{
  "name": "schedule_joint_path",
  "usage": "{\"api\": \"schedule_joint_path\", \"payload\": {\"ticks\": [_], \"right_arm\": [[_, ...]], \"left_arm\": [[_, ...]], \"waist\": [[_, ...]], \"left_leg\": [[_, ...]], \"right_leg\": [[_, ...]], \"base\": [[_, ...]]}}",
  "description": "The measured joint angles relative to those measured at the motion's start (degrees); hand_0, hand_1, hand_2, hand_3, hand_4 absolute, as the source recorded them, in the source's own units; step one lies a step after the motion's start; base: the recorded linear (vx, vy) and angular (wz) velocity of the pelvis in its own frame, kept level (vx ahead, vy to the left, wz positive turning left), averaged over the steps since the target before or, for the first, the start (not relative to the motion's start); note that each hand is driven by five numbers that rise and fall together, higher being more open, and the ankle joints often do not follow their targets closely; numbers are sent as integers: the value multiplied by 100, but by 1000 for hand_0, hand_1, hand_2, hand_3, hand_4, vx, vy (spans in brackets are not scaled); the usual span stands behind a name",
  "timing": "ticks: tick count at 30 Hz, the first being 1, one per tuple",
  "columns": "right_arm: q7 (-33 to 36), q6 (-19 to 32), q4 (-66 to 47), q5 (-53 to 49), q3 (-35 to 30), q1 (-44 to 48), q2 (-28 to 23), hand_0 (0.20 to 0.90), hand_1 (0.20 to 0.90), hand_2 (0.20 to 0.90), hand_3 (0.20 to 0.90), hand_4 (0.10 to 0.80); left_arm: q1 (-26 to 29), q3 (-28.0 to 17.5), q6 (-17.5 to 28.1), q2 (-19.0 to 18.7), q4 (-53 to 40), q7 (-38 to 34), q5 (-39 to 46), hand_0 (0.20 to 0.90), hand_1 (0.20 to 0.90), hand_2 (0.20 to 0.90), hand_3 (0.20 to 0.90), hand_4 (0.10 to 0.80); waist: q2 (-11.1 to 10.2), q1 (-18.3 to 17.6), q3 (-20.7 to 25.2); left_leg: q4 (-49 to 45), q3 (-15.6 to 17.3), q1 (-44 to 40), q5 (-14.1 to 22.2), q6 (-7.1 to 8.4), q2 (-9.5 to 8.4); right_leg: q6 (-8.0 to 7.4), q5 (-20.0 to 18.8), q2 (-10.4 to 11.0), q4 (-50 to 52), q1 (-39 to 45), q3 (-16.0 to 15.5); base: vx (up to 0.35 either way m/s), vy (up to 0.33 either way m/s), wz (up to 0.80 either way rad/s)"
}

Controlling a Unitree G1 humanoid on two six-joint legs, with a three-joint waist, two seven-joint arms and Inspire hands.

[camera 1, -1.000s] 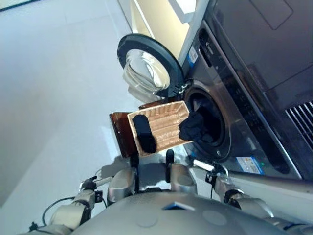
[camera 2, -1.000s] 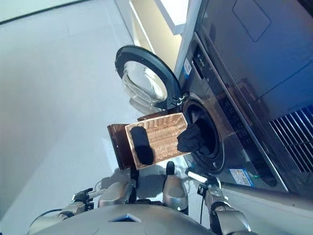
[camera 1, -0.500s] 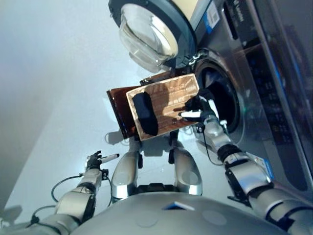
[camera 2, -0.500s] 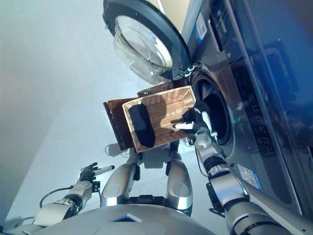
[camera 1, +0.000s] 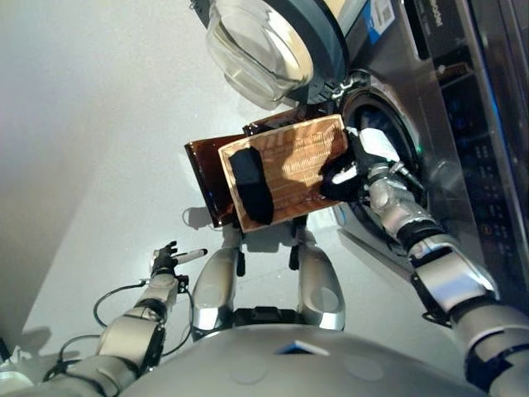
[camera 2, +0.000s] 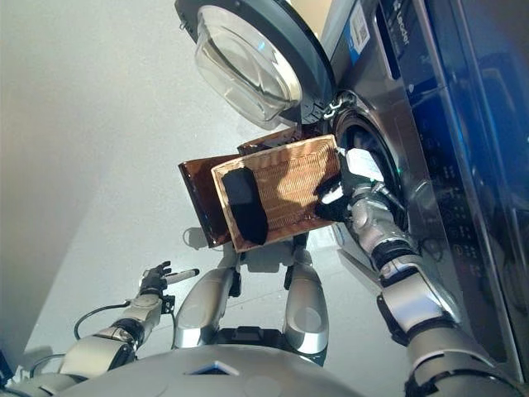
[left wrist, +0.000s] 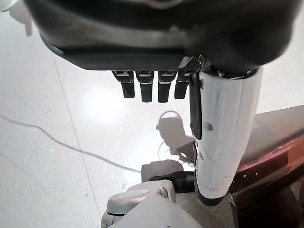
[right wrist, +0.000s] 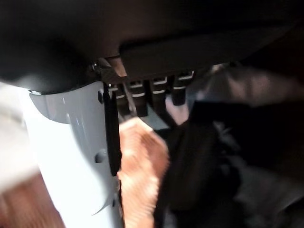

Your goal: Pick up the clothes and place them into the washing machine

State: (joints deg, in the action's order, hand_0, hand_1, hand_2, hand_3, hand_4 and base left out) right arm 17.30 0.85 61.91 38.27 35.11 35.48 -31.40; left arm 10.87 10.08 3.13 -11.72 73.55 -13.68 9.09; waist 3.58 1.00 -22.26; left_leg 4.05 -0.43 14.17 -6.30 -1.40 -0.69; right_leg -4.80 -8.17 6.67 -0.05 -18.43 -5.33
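A black garment [camera 1: 250,188] lies at the left end of a woven basket [camera 1: 297,157] that rests on a brown stand [camera 1: 205,178]. The washing machine's drum mouth [camera 1: 395,124] is just right of the basket, with its round door [camera 1: 264,45] swung open. My right hand [camera 1: 340,180] is at the basket's right rim, in front of the drum mouth. In the right wrist view its fingers [right wrist: 142,97] look straight over a dark cloth [right wrist: 199,166] beside the basket's weave [right wrist: 142,161]. My left hand [camera 1: 169,258] hangs open, low over the floor, holding nothing.
The machine's dark front panel [camera 1: 471,124] runs along the right side. Pale floor [camera 1: 99,124] spreads to the left of the basket and stand.
The camera has shifted. My right arm reached out to the dark cloth that hung out of the drum mouth, then edged closer to the drum. The black garment in the basket has not moved.
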Motion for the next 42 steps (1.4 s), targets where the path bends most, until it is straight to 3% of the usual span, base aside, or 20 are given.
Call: {"api": "schedule_joint_path", "payload": {"ticks": [2, 7, 11, 27, 42], "right_arm": [[-41, -91, 221, 433, 197, 61, -60, 900, 900, 900, 900, 800], [-258, -88, 328, 1046, 619, 56, -123, 900, 900, 900, 900, 800], [-249, -99, 499, 1242, 666, 125, -122, 900, 900, 900, 900, 800], [-201, -377, 896, 1876, 756, 423, -115, 900, 900, 900, 900, 800], [284, -858, 995, 2311, 768, 698, -120, 900, 900, 900, 900, 800]], "left_arm": [[91, 16, -3, 39, -7, 7, 17, 900, 900, 900, 900, 800], [130, 30, -10, 71, -9, 140, 86, 900, 900, 900, 900, 800], [230, 218, 3, 79, -10, 195, 171, 900, 900, 900, 900, 800], [305, 239, 110, 75, -8, 239, 377, 900, 900, 900, 900, 800], [306, 468, 226, 124, -277, 233, 637, 900, 900, 900, 900, 800]], "waist": [[120, -19, -86], [156, -25, -109], [158, -19, -110], [202, -35, -116], [302, 8, -134]], "left_leg": [[5, 12, 35, -6, -9, -18], [-9, 58, 146, -37, -48, -26], [-17, 95, 206, -36, -47, -49], [-274, 163, 742, -34, -47, -175], [-625, 58, 1396, -69, -68, -255]], "right_leg": [[-16, 10, 17, 34, -50, 5], [-27, 20, 18, 131, -231, 85], [-47, 98, 42, 312, -396, 149], [-89, 338, 166, 1024, -1159, 313], [-31, 647, 294, 1891, -1998, 323]], "base": [[0, -32, -2], [-6, -30, -6], [-7, -6, -2], [-4, -4, 0], [-13, -12, 8]]}}
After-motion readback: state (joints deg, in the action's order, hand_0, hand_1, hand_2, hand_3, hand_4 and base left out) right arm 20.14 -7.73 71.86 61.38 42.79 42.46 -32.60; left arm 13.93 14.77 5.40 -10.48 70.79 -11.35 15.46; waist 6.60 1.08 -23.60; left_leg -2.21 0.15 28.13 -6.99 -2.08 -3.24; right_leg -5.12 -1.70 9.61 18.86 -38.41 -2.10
